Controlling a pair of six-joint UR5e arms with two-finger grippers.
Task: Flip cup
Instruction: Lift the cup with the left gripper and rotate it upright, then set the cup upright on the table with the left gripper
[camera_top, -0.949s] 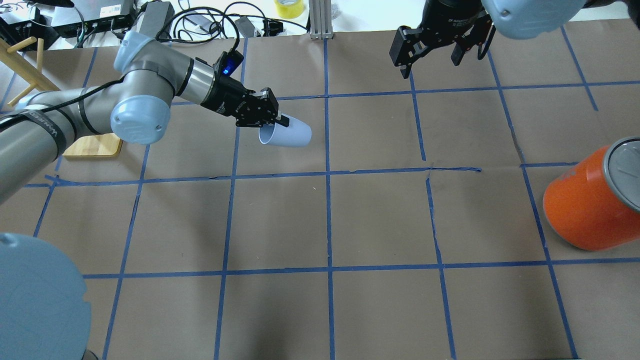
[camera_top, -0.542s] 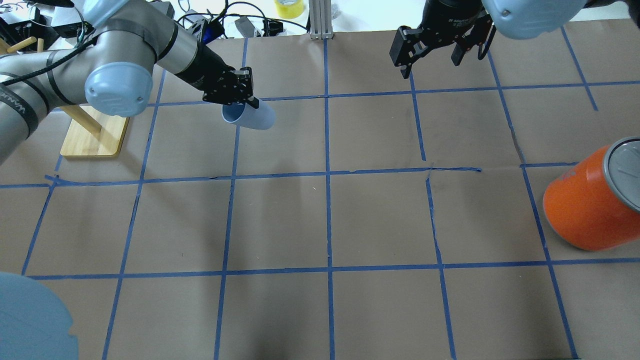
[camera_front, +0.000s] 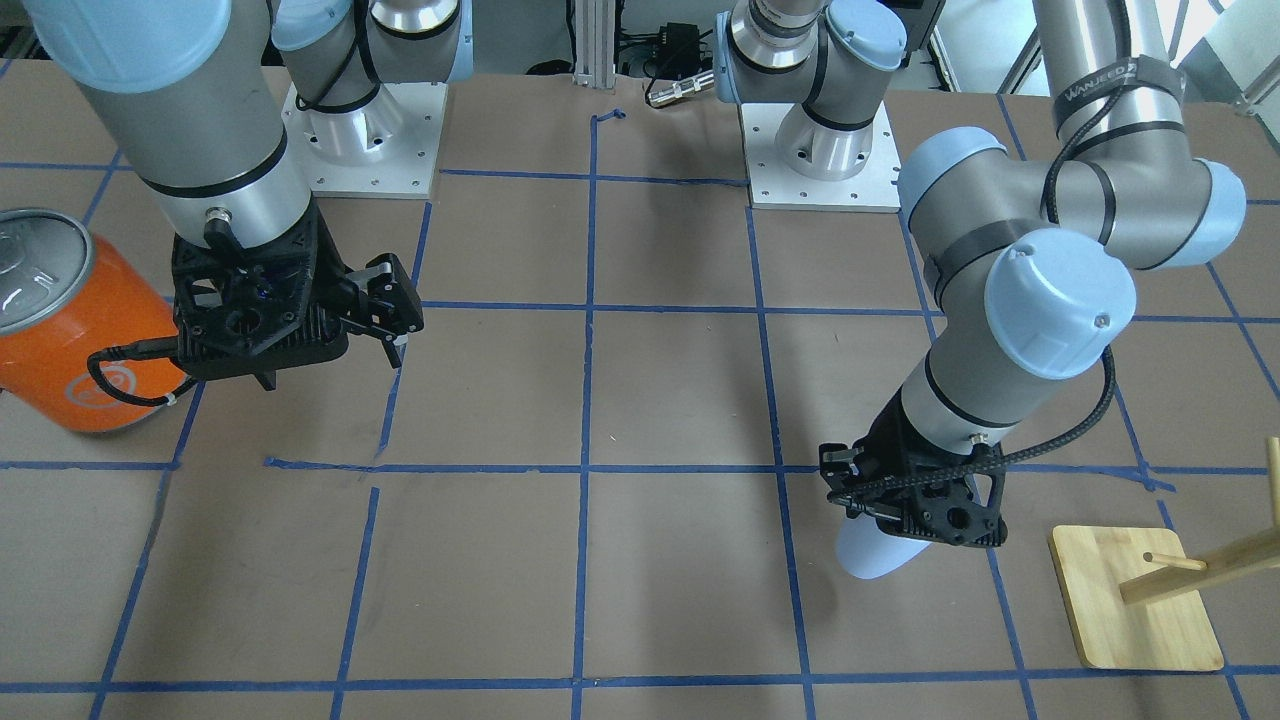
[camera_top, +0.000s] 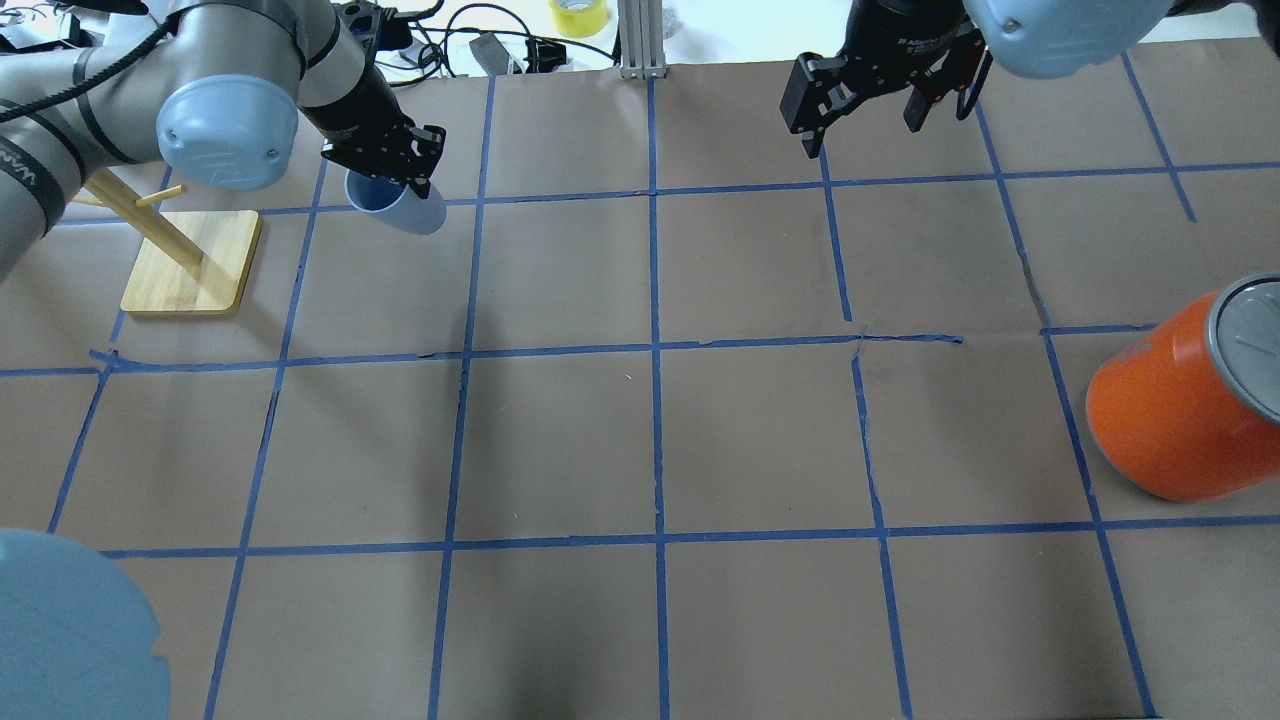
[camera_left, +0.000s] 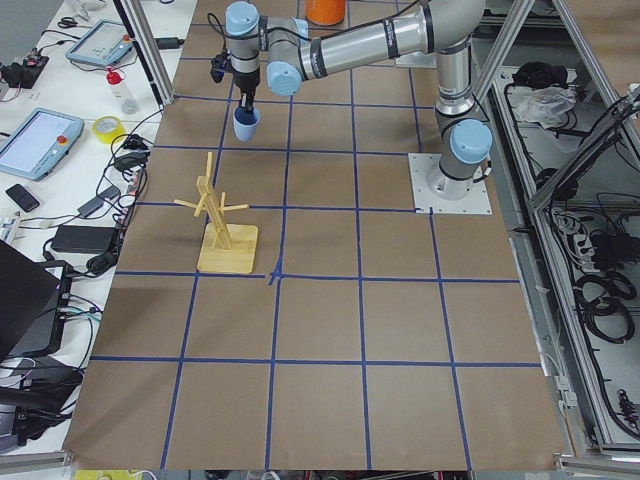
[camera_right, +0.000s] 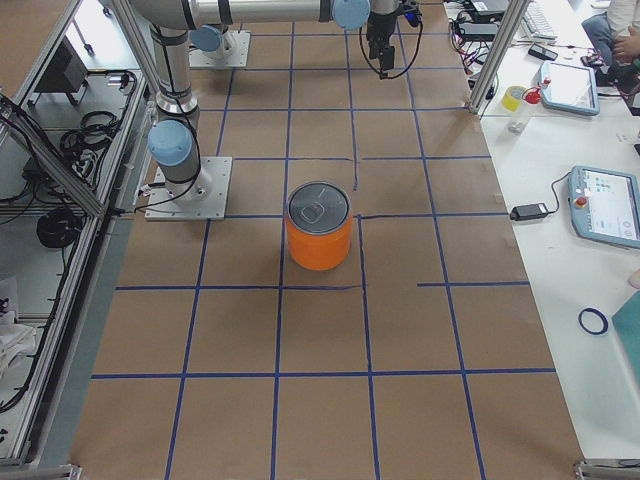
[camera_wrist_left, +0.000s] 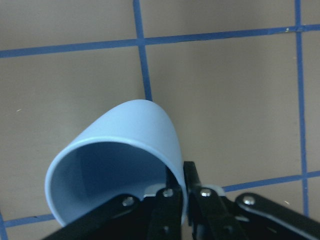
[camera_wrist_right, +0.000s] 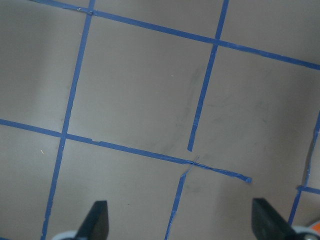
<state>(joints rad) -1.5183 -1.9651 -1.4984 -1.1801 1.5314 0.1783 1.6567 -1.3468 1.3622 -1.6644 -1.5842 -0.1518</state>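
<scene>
The cup (camera_top: 405, 208) is a small pale blue tumbler held tilted above the table's far left, mouth toward the wooden stand. My left gripper (camera_top: 390, 180) is shut on its rim, one finger inside and one outside. The left wrist view shows the rim pinched between the fingers (camera_wrist_left: 172, 200), with the cup (camera_wrist_left: 125, 145) angled and its open mouth facing the camera. The cup also shows in the front view (camera_front: 875, 555), in the left gripper (camera_front: 905, 510), and in the left side view (camera_left: 245, 122). My right gripper (camera_top: 865, 105) is open and empty, high over the far right; it also shows in the front view (camera_front: 385, 320).
A big orange can (camera_top: 1185, 410) with a silver lid stands at the right edge. A wooden peg stand (camera_top: 185, 258) sits left of the cup. Cables and a yellow tape roll (camera_top: 578, 15) lie beyond the far edge.
My left gripper has carried the cup to the left and farther back, toward the wooden stand, turning it so its mouth tilts more upward. The right arm has not moved.
</scene>
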